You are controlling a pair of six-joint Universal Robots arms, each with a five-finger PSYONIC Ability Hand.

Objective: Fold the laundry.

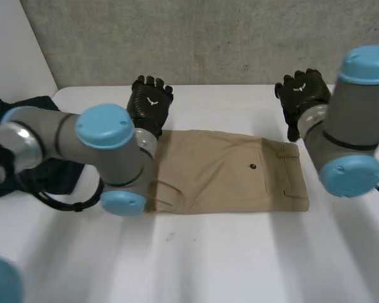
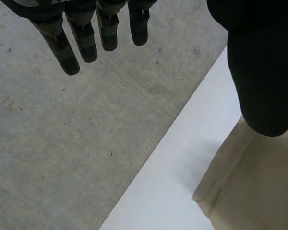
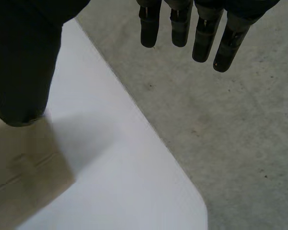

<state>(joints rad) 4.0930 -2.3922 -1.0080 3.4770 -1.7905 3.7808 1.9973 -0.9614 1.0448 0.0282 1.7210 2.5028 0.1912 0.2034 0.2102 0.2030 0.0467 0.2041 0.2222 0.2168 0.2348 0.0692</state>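
Tan trousers lie folded flat across the middle of the white table, waistband and back pocket toward the right. My left hand hovers just past the cloth's far left corner, open and empty. My right hand hangs above the far right corner by the waistband, also open and empty. In the left wrist view the fingers are straight and a trouser corner lies below the thumb. In the right wrist view the fingers are straight and a cloth corner lies under the thumb.
A pile of dark clothing sits at the table's left side, partly behind my left arm. The table's far edge runs close behind both hands, with grey concrete beyond it. Bare tabletop stretches in front of the trousers.
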